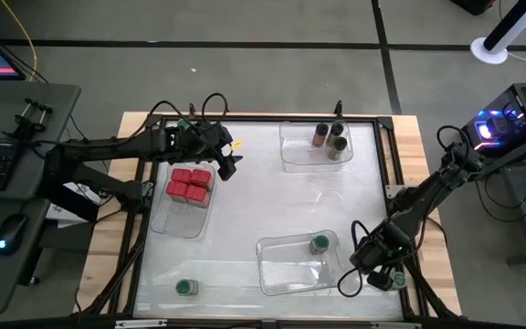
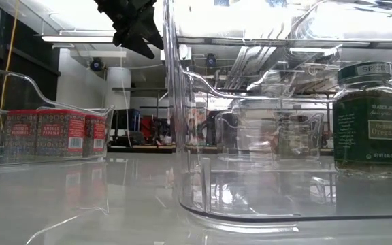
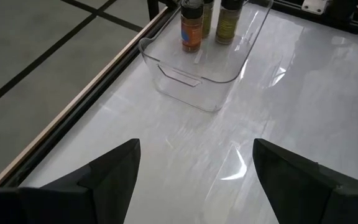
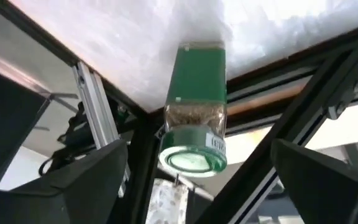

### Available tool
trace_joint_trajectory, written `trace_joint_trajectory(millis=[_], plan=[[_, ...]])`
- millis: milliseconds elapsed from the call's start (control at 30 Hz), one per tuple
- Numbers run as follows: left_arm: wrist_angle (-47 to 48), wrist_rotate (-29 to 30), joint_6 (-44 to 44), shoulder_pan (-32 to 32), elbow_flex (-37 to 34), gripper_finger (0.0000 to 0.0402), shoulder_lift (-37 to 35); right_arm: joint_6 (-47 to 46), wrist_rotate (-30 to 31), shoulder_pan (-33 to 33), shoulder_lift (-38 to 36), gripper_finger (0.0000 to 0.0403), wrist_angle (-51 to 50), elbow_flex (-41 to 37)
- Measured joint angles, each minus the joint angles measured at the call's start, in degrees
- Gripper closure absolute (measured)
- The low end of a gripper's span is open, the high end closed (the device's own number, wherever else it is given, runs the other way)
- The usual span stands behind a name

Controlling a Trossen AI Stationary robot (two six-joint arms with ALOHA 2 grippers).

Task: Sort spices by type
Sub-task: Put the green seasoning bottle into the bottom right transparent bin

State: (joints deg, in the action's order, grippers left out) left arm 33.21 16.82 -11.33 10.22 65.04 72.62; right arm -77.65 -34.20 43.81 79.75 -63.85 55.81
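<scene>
High view, right gripper: hovering at the table's front right corner, fingers spreading wide, gripping nothing; a green-lidded glass jar is standing upright between them.
Left gripper: hanging over the back left area, jaws apart, empty.
Red square boxes: sitting in the clear tray by the left edge.
Brown dark-lidded jars: standing in the back right tray.
Green-lidded jars: one sitting in the front tray, another near the front left corner.
Room: ceiling lights glowing beyond the table.
</scene>
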Motion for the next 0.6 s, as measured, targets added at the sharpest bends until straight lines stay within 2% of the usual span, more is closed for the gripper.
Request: trace_joint_trajectory(millis=[267,467,600], plan=[[0.0,0.0,0.0,0.0,0.0,0.0103,0.0,0.1,2.2,0.6,0.6,0.0015,-0.2,0.0],[0.0,0.0,0.0,0.0,0.0,0.0103,0.0,2.8,0.3,0.6,3.7,0.0015,-0.9,0.0],[0.0,0.0,0.0,0.0,0.0,0.0103,0.0,4.5,-3.1,0.6,6.4,0.0015,-0.6,0.0]])
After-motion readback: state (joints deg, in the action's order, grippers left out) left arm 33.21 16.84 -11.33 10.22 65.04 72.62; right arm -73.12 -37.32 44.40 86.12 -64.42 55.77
